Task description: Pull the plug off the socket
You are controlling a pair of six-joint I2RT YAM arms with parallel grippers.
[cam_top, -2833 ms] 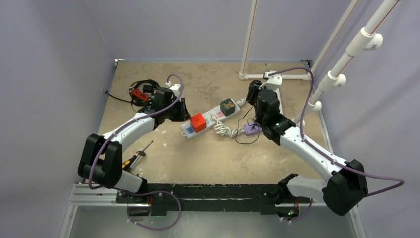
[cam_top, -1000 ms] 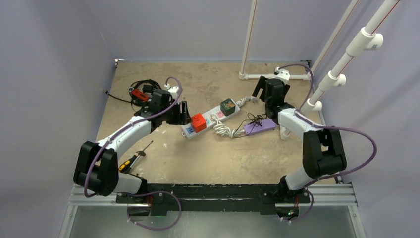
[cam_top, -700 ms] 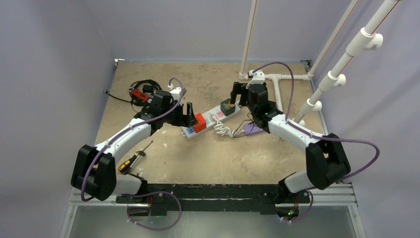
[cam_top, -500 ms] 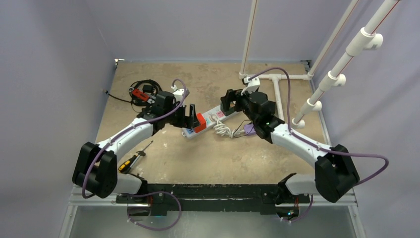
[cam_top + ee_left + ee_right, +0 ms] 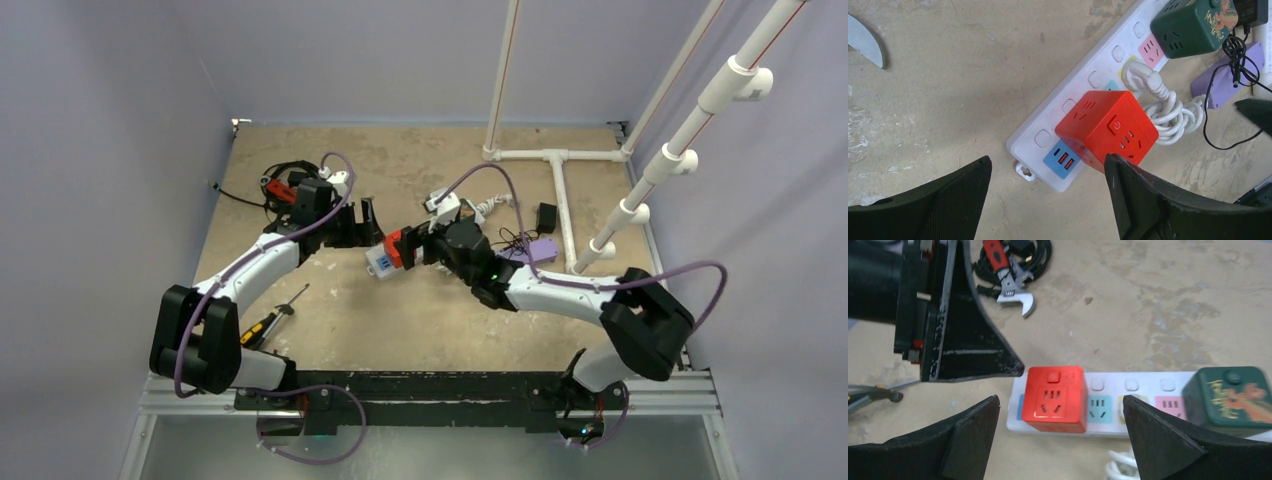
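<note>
Now, lining up on the red plug [image 5: 1055, 399].
Our right hand [image 5: 1060, 405] and left hand [image 5: 1048, 160] hung released either side of it; it sat in the socket [image 5: 1090, 80], near its end, on the table [image 5: 948, 75]. Next, we judged: clench the plug, pull straight up.

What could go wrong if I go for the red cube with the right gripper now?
Nothing pins the power strip: the left gripper and right gripper are both open, so the strip may lift along with the red cube. The left gripper's finger hangs close beside that cube, so the arms could collide. The coiled white cord lies right beside the cube and might snag a finger.
</note>
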